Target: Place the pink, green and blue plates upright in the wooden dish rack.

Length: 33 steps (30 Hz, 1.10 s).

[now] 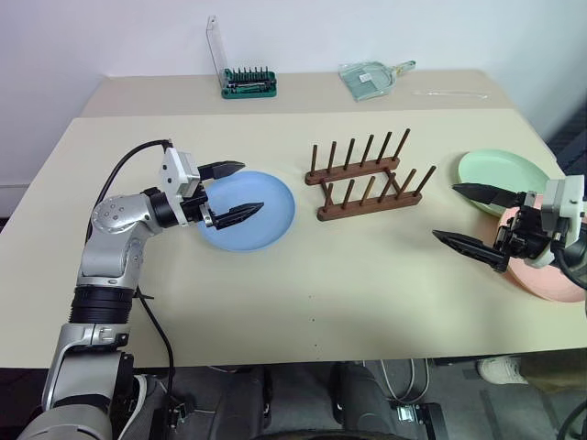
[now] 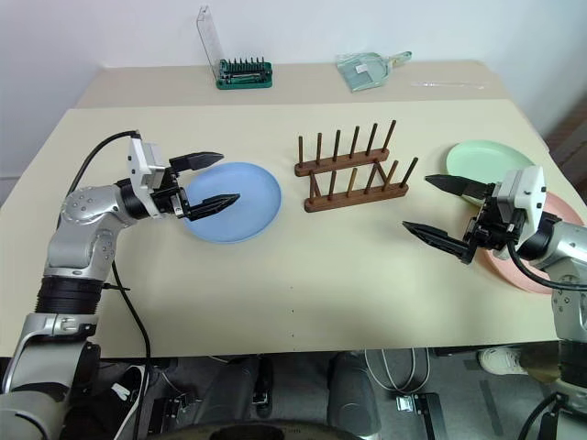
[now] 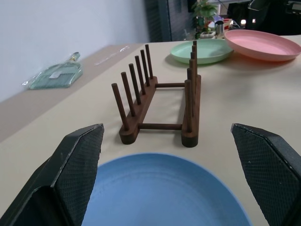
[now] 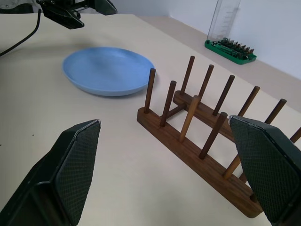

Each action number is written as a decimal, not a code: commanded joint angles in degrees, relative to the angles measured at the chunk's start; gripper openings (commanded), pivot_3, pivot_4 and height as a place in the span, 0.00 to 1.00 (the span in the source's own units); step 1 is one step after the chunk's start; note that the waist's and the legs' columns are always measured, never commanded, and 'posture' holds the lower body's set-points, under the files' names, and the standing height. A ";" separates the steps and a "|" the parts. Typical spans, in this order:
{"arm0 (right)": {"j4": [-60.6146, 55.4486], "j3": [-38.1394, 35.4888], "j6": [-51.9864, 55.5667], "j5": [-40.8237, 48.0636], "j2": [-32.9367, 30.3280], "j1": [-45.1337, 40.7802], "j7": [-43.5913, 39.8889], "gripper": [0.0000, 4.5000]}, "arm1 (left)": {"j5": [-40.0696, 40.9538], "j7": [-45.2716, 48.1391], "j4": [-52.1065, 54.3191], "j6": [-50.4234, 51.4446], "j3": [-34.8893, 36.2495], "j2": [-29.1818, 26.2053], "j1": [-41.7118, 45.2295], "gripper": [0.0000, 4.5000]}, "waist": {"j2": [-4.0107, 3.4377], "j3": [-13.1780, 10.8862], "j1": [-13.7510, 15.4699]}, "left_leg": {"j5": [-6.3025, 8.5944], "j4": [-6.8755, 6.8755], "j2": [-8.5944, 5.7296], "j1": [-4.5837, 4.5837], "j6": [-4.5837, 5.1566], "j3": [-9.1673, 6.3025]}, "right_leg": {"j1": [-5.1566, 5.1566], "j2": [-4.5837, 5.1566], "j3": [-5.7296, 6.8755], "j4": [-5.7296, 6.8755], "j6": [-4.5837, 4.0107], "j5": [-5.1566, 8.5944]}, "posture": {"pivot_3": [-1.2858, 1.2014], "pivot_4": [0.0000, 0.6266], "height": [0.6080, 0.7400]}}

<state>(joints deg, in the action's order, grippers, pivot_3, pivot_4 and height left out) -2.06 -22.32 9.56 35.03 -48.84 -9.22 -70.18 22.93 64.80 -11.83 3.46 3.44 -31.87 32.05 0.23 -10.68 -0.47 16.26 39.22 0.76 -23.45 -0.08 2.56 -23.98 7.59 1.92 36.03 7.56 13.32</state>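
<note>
Left gripper (image 1: 231, 190) spread wide, holding nothing, over the near-left edge of the blue plate (image 1: 266, 215). Right gripper (image 1: 470, 221) also spread, holding nothing, just beside the pink plate (image 1: 550, 280) and green plate (image 1: 500, 168). Wooden dish rack (image 1: 365, 176) stands mid-table between both plate groups, no plates in it. Green bit holder (image 1: 249, 82) and clear dustpan (image 1: 370, 78) lie at the far edge, well apart.

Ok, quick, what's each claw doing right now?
Left claw: open, holding nothing, over the blue plate.
Right claw: open, holding nothing.
</note>
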 commanded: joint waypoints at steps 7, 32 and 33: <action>-2.05 -2.96 -0.12 1.11 -0.95 1.11 0.06 0.99 | 0.09 0.35 0.63 -0.45 -0.47 0.79 -0.41 1.00 | 0.00 0.00 0.09 | 0.00 0.01 0.00 0.00 0.00 0.00 | 0.02 0.00 0.00 -0.01 0.00 0.00 | 0.52 0.24 0.88; 0.48 9.16 -1.01 -0.62 7.32 -12.91 0.75 0.99 | 2.49 -2.89 8.88 6.88 3.62 -6.61 -4.28 1.00 | 0.05 -0.03 -0.01 | 0.00 0.01 0.00 0.04 0.00 -0.02 | 0.04 0.01 0.00 0.01 0.00 0.00 | 0.52 0.24 0.88; 0.40 8.95 -1.25 -0.53 7.60 -12.72 0.91 0.99 | 2.63 -3.40 9.18 8.58 2.70 -6.03 -3.40 1.00 | 0.05 -0.03 -0.09 | 0.00 0.01 0.00 0.04 0.00 -0.02 | 0.04 0.00 0.00 0.02 0.00 0.00 | 0.52 0.24 0.88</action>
<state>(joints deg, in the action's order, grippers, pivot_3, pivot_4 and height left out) 0.13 -13.14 9.29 34.31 -41.49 -21.02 -69.74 24.41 61.88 -3.90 10.64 5.80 -37.79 26.94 0.28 -10.71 -0.56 16.26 39.24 0.77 -23.41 -0.08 2.53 -23.94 7.57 1.94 36.06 7.55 13.32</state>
